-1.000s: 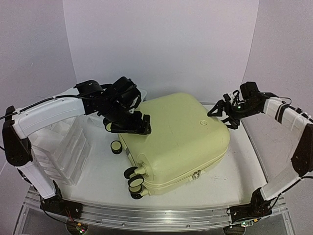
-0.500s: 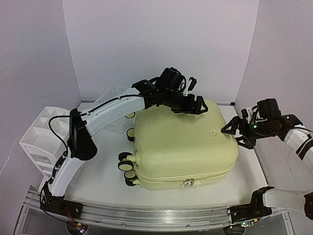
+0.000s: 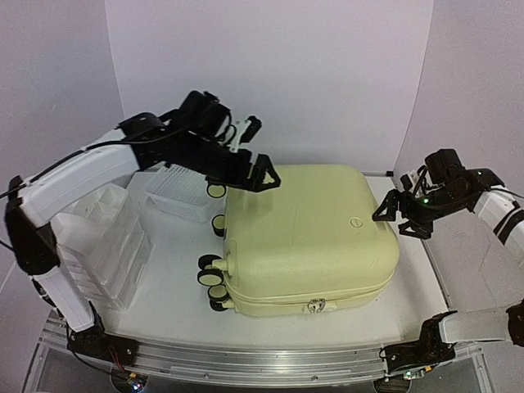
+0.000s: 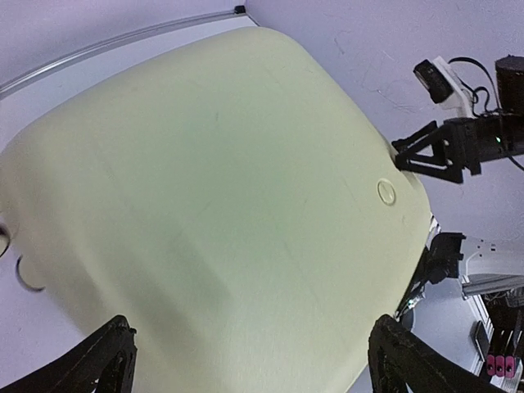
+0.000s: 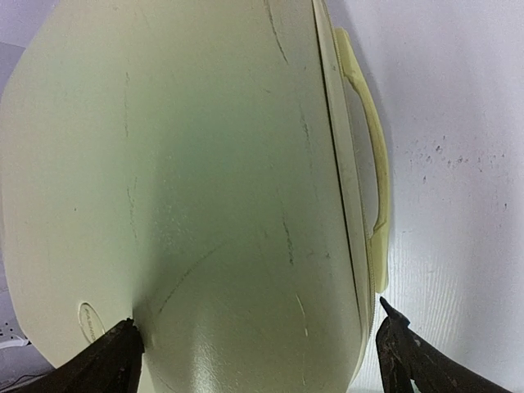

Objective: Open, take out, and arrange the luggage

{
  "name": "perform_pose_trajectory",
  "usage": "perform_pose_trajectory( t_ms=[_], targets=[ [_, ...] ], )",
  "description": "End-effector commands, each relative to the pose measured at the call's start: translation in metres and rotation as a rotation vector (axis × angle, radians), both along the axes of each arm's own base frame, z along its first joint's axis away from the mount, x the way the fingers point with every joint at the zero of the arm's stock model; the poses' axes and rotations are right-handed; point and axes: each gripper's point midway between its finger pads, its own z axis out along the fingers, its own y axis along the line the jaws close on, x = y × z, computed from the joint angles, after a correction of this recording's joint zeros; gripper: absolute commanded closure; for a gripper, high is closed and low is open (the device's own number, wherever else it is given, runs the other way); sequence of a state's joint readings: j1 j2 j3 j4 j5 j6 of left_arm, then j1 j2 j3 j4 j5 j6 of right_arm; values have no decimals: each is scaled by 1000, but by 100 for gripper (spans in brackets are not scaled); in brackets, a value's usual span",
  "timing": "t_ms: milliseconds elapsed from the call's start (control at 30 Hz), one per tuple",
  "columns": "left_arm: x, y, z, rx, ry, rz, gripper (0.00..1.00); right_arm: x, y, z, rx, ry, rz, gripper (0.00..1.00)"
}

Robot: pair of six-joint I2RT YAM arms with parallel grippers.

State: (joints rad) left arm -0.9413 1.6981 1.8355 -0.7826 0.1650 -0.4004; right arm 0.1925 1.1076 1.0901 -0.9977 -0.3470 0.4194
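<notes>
Luggage (image 3: 311, 233) flat, wheels (image 3: 214, 282) left, axis L-R

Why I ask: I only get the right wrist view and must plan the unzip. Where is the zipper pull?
Observer: The zipper pull hangs on the near side of the luggage, facing the arm bases.
Operator: Which end has the wheels?
Observer: The wheels are at the left end.
Operator: And the other arm?
Observer: The left gripper is open by the far left corner of the luggage, holding nothing.
</notes>
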Motion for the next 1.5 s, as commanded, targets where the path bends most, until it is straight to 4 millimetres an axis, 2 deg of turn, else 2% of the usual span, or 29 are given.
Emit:
perform_pose_trajectory(
  t_ms=[0, 67, 200, 333, 467, 600, 733, 933, 1067, 1167, 1233, 1300, 1367, 1400, 1433, 1467],
  targets=[
    [-16, 67, -1, 14, 55, 177, 1, 13, 6, 15, -4, -41, 43, 2],
    [-22, 76, -20, 15, 131, 212, 1, 18, 9, 21, 9, -54, 49, 2],
    [-21, 75, -46, 18, 200, 240, 1, 27, 11, 23, 12, -55, 48, 2],
    [-12, 56, -58, -59, 269, 216, 1, 30, 14, 19, 23, -40, 51, 2],
    [-2, 44, -79, -50, 312, 220, 1, 27, 14, 14, 28, -31, 48, 2],
    [1, 20, -88, -82, 350, 157, 5, 23, 14, 8, 40, -19, 40, 2],
    [14, -10, -96, -95, 374, 100, 10, 23, 9, 6, 48, -40, -19, 2],
    [47, -66, -88, -149, 348, 1, 12, 23, 8, 1, 68, -48, -59, 2],
    [68, -106, -90, -203, 362, -82, 13, 23, 5, -3, 51, -46, -69, 2],
    [88, -122, -86, -207, 305, -99, 13, 24, -3, -4, 5, -64, -86, 2],
    [101, -123, -77, -209, 253, -105, 12, 24, -11, -6, -45, -65, -95, 2],
    [110, -115, -62, -197, 190, -100, 10, 22, -19, -7, -99, -60, -97, 2],
    [113, -98, -45, -158, 113, -87, 7, 19, -29, -5, -164, -55, -98, 2],
    [111, -85, -26, -137, 53, -75, 5, 18, -33, -2, -194, -59, -97, 2],
    [111, -74, -27, -86, 23, -54, 3, 16, -38, 1, -222, -65, -95, 2],
    [105, -57, -5, -68, -32, -37, 1, 15, -41, 4, -247, -70, -92, 2]
  ],
)
